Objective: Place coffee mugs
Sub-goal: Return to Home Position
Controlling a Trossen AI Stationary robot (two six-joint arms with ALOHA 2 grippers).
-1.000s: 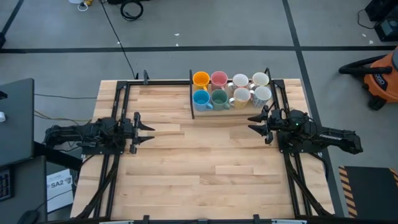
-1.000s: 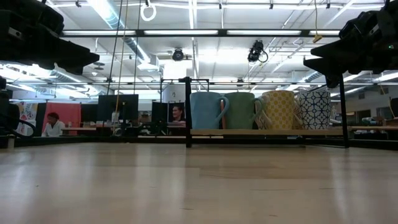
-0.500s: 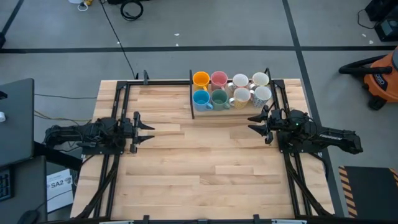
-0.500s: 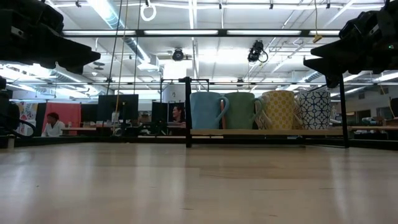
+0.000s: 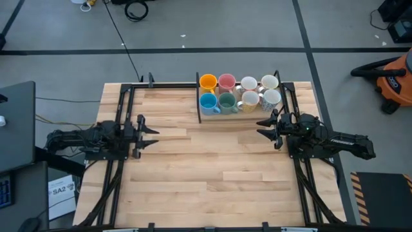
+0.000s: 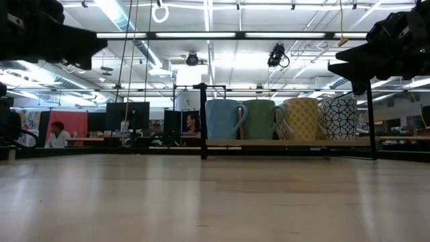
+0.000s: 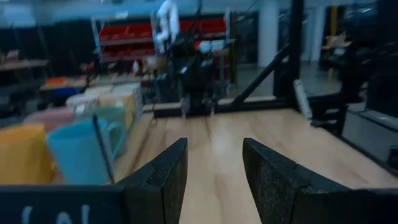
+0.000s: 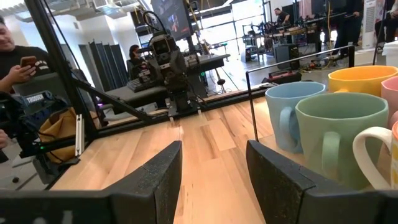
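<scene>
Eight coffee mugs stand upright in two rows inside a black-framed rack (image 5: 199,109) at the table's far edge. The far row is orange (image 5: 208,82), pink (image 5: 226,82) and two white (image 5: 248,84). The near row is light blue (image 5: 208,102), teal-green (image 5: 227,102), a yellow-patterned cream one (image 5: 250,102) and a blue-patterned white one (image 5: 271,98). My left gripper (image 5: 154,136) is open above the table's left part, far from the mugs. My right gripper (image 5: 259,128) is open just on the near side of the rack's right end, touching nothing.
Black frame rails (image 5: 122,103) run along the table's left and right sides. Bare wood (image 5: 206,167) lies between the arms and toward the near edge. A monitor (image 5: 16,122) stands left of the table and an orange vacuum (image 5: 393,80) to its right. People (image 8: 18,56) are in the room beyond.
My left gripper has risen a little above the table; it stays open. My right gripper and the mugs have kept still.
</scene>
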